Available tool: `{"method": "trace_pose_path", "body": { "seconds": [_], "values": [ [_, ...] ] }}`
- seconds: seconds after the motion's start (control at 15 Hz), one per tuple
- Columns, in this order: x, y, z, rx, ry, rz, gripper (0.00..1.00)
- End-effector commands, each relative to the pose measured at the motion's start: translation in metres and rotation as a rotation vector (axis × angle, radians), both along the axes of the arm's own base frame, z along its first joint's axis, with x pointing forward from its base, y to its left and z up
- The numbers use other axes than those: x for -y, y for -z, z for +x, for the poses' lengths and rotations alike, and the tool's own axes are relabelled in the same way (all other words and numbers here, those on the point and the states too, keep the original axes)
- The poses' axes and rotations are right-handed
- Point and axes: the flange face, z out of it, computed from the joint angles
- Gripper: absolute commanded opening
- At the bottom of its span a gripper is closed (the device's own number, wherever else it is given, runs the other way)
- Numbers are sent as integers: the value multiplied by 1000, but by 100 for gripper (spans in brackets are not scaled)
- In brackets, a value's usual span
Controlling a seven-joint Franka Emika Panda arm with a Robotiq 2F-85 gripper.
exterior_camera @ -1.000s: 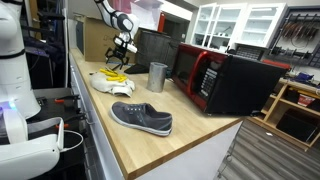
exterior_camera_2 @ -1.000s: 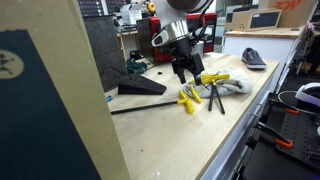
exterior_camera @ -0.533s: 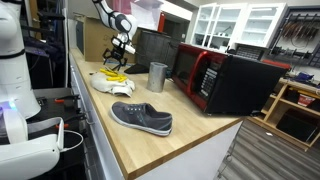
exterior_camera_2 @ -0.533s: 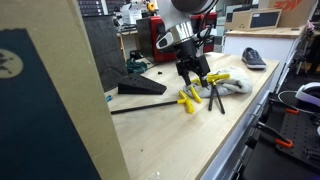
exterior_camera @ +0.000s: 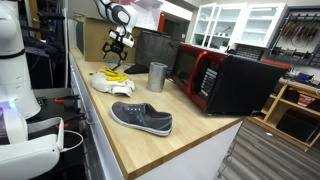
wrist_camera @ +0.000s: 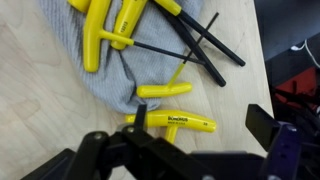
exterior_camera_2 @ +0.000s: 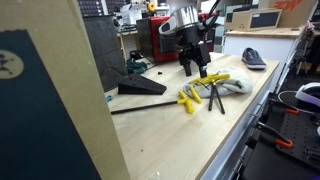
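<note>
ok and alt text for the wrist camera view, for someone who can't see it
Seen from above, the open gripper hangs over several yellow T-handle hex keys with black shafts. Most of them lie on a crumpled grey cloth on a pale wooden table. The nearest key lies at the cloth's edge.

A long, pale wooden countertop point(exterior_camera: 195, 125) runs from the lower middle of the frame toward the upper left in an exterior view. Behind it, at upper right, white cabinets point(exterior_camera: 240, 22) with glass doors stand in bright light. A dark pegboard point(exterior_camera: 300, 35) hung with tools fills the far right. A wooden shelf unit point(exterior_camera: 290, 105) sits at lower right and a cardboard box point(exterior_camera: 95, 40) at upper left.
</note>
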Motion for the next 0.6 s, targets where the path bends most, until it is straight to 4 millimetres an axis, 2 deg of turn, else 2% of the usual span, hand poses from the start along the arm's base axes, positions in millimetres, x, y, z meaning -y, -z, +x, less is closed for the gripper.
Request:
{"method": "trace_pose_path", "body": {
  "seconds": [0.0, 0.53],
  "values": [
    [10, -38, -17, 57, 184, 29, 100],
    [21, -103, -25, 142, 521, -14, 100]
  ]
}}
